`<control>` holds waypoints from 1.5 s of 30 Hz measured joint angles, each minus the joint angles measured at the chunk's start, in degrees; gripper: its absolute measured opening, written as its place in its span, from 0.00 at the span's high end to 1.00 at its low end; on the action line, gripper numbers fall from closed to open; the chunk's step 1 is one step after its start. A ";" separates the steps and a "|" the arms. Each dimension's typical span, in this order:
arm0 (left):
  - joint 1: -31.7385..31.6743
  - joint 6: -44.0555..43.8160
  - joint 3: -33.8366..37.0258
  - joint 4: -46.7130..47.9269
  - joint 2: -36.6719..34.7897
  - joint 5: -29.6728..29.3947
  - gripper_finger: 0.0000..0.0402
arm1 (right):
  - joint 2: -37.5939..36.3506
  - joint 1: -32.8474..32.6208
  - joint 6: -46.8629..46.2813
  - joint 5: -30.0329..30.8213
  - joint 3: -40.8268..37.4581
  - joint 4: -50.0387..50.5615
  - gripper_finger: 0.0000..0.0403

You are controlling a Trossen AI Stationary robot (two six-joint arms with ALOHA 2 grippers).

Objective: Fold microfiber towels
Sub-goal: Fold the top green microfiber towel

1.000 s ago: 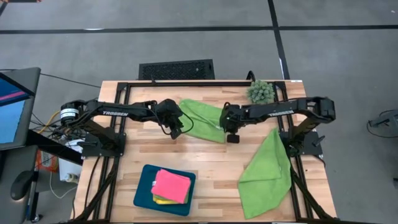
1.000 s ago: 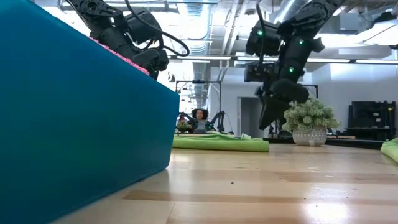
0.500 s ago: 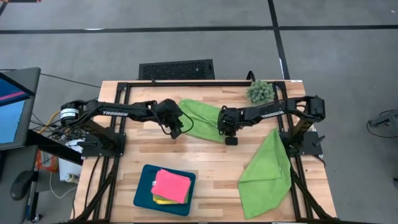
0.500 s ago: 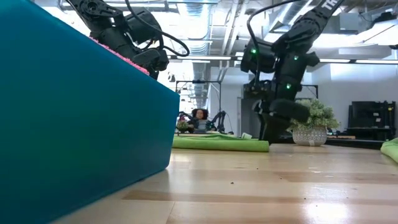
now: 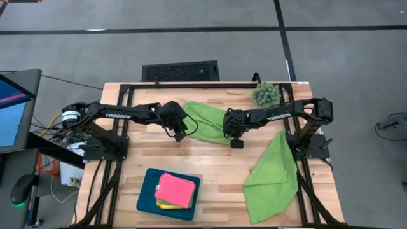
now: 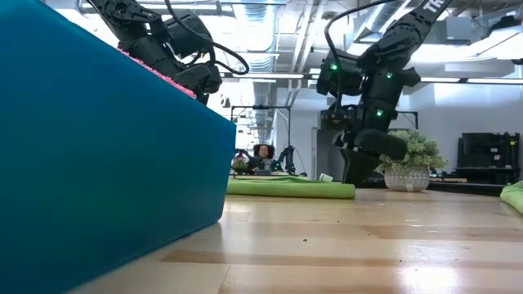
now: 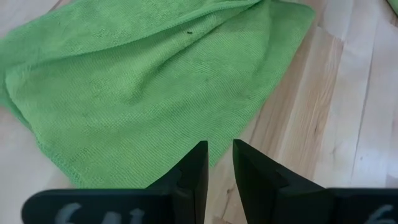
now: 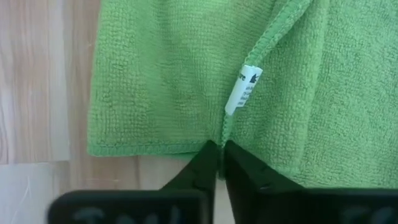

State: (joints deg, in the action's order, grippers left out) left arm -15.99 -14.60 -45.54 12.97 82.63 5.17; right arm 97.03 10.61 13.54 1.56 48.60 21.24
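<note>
A lime green towel [image 5: 206, 119] lies loosely folded on the table's far middle; it also shows in the low view [image 6: 286, 189]. My right gripper [image 5: 236, 142] is down at its near right corner, shut on it. My left gripper [image 5: 180, 134] hovers above the towel's left side [image 7: 155, 81], its fingers a narrow gap apart and empty. A second green towel [image 5: 273, 175] lies spread at the near right. A pink towel [image 5: 176, 189] lies folded on a yellow one [image 5: 163, 205] in the teal tray [image 5: 145, 191]. My right gripper pinches the towel's hemmed edge [image 8: 224, 132] between its two fingers, just below the white label [image 8: 247, 87], at the near right corner. The fingers come from above, pointing down. The towel lies flat on the table; one layer or several, I cannot tell.
A small spiky plant [image 5: 267, 94] stands at the far right, close behind my right arm. The teal tray's wall [image 6: 98, 163] fills the low view's left. Bare wood lies between the tray and the right-hand towel.
My right gripper has come down onto the towel's near right corner, shifting slightly toward the table's left. The towel has stayed where it was.
</note>
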 joint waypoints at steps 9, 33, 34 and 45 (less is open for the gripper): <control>0.02 -0.01 0.00 0.02 0.00 0.00 0.84 | 0.00 0.04 -0.02 -0.26 0.00 0.15 0.68; 0.01 0.06 0.00 -0.01 0.00 -0.03 0.84 | -0.04 0.04 0.47 -2.10 1.10 2.59 0.72; 0.02 0.06 0.00 -0.02 0.00 -0.04 0.84 | -0.04 0.09 0.49 -2.10 1.38 2.66 0.72; 0.00 0.06 0.00 0.00 0.00 -0.05 0.84 | -0.04 2.07 0.46 -2.00 1.51 2.75 0.79</control>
State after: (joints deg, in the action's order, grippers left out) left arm -15.99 -14.55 -45.54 12.97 82.63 5.13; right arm 96.99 12.68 14.00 -0.44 50.11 23.99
